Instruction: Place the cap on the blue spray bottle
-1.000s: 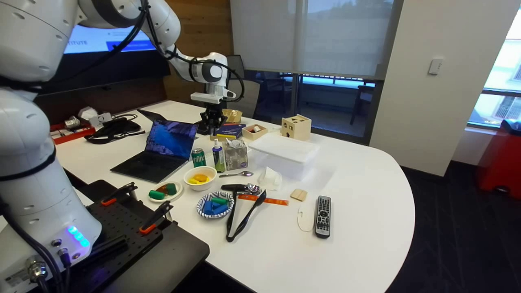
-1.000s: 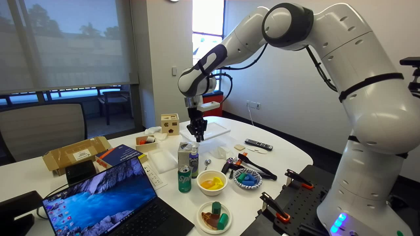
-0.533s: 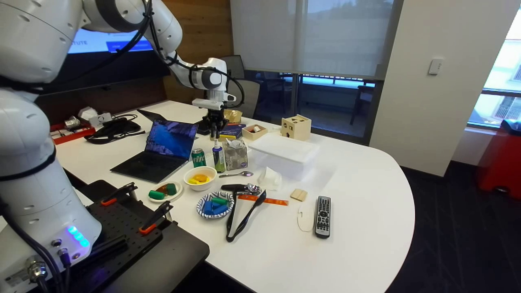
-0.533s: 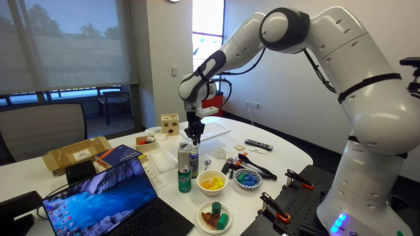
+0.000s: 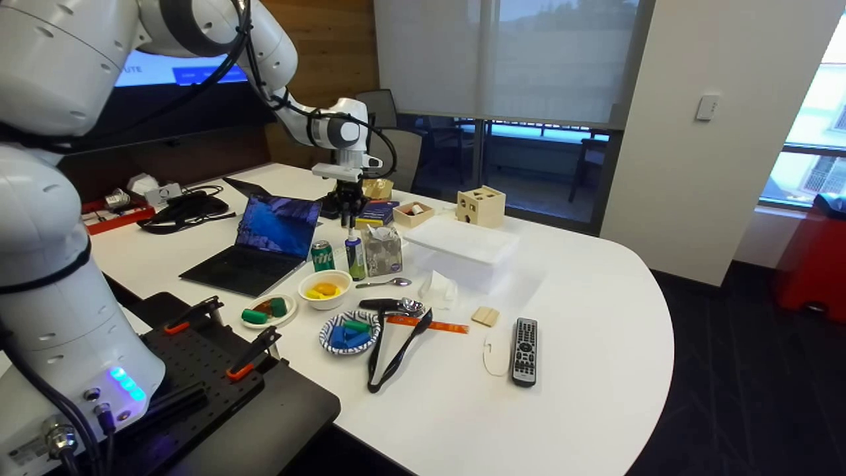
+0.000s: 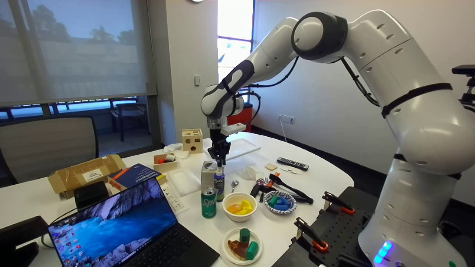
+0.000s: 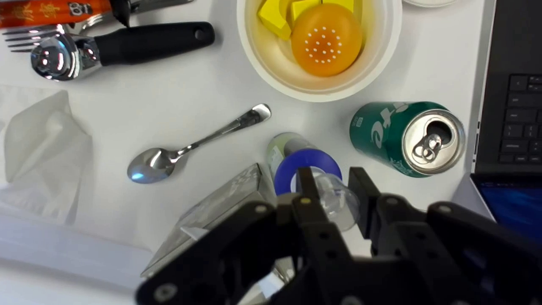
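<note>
One clear cap [image 7: 338, 203] is pinched in the Robotiq gripper [image 7: 333, 182], held at the top of the upright blue spray bottle [image 6: 219, 187]; whether it is seated cannot be told. The bottle is flanked by a Sprite can [image 6: 209, 203] and a tissue box [image 5: 383, 256], with a metal spoon [image 7: 160, 162] laid nearby.

Set back, both exterior views share the worktop [image 5: 595, 344], facing slantwise down, the robot's base [image 5: 73, 324] at eight o'clock or four. From close overhead, the wrist view faces steeply down onto the spray bottle [image 7: 298, 159].
</note>
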Tool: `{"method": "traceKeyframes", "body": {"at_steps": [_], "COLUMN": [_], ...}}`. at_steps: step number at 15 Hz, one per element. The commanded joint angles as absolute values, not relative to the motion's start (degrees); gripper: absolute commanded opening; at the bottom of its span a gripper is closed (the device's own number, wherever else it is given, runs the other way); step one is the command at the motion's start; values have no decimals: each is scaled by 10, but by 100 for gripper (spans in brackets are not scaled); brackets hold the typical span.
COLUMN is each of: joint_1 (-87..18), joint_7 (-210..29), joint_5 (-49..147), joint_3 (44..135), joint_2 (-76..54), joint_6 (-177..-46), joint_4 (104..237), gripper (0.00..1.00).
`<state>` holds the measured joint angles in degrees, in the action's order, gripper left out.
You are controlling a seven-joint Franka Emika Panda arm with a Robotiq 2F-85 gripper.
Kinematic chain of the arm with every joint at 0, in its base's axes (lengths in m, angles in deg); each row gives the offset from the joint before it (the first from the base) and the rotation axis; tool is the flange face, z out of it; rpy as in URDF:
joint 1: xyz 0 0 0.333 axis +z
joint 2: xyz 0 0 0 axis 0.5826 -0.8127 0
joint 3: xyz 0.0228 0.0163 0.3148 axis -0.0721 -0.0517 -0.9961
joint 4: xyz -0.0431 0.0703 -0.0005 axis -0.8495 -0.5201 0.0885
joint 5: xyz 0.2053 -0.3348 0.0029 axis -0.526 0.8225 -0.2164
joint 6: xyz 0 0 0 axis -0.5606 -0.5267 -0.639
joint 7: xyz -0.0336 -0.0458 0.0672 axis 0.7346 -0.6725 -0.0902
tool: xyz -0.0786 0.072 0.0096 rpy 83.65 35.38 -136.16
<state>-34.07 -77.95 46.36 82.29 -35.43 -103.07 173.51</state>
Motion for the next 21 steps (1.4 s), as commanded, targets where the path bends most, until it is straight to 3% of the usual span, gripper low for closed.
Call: {"method": "traceKeyframes", "body": {"at_steps": [1,21], "joint_1": [-335,-320], "joint_7": [-776,-791], "joint_5": [471,497], "joint_3": [822,835], "joint_2": [-359,-383], "joint_6": [-1028,-1011], "joint_4": [1724,1688], "gripper": [6,6]}}
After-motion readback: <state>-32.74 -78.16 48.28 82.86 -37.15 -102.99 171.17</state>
